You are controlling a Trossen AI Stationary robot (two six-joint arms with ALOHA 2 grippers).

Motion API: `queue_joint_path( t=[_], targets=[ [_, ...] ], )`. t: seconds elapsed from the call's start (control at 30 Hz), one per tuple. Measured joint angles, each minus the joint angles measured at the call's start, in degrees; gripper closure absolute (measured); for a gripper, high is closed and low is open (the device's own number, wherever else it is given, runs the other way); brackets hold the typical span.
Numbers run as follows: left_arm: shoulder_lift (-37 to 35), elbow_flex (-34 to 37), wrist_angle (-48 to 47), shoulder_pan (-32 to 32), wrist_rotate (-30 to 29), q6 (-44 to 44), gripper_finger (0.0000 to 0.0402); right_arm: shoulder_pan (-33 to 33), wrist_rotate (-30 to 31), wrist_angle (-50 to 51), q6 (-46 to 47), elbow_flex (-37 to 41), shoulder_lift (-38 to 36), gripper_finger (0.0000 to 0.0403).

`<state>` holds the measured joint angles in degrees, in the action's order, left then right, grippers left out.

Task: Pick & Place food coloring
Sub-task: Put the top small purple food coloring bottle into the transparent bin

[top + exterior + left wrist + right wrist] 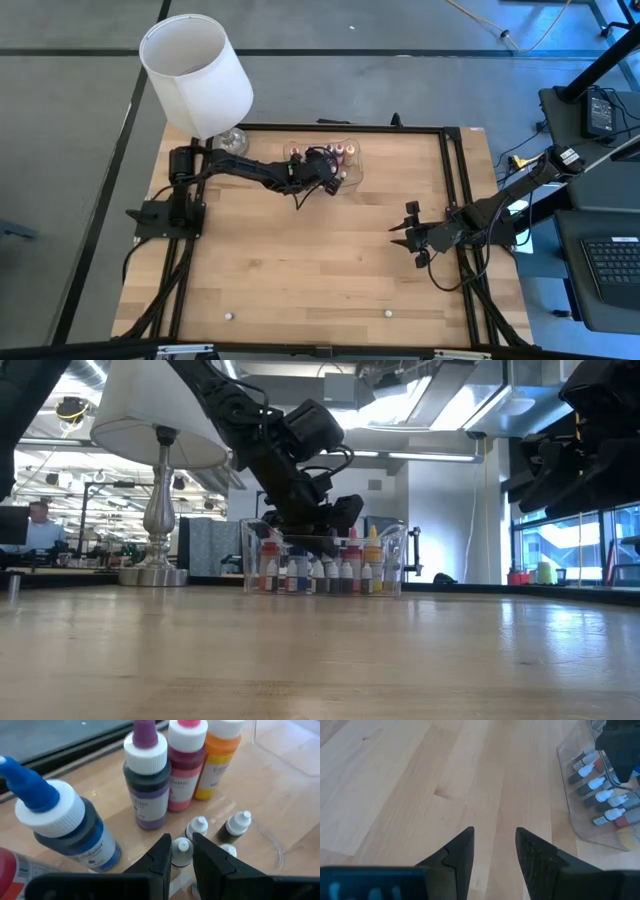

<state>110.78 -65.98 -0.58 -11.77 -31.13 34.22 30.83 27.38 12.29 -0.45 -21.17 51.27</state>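
**Wooden worktop, and tiny bottles in a clear tray**

Wood covers the whole worktop (pixel 300 260). On the near side it is bare. Partway across, on the right, the right gripper (pixel 494 851) waits over the wood. Its jaws are partly open and hold nothing.

Farther back sits a deep clear plastic tray (pixel 392 565). The food coloring bottles stand inside it. The left gripper (pixel 181 856) reaches down into this tray. Its jaws are shut on one tiny whitish bottle (pixel 181 851), pinching it on both sides of its white tip. A few more tiny bottles (pixel 239 823) with white tips stand just beside it.

Behind these are bigger bottles in a row: a blue one (pixel 65 827), a purple one (pixel 146 780), a red one (pixel 184 762) and an orange one (pixel 220 755).

At the far left corner stands a lamp (pixel 195 75) with a white shade, near the tray.
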Motion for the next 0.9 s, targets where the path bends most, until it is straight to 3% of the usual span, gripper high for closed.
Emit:
queue_joint_path(
  t=[0.4, 0.9],
  targets=[
    [0.0, 0.0, -2.6, 0.0, 0.6, -0.43, 0.0344, 0.0, 0.0, 0.04, -0.04, 0.0, 0.0, 0.0256],
    [0.02, 0.0, -2.16, -0.01, 0.63, -0.48, 0.0305, -0.01, 0.02, 0.33, -0.02, 0.0, -0.02, 0.0256]
  ],
)
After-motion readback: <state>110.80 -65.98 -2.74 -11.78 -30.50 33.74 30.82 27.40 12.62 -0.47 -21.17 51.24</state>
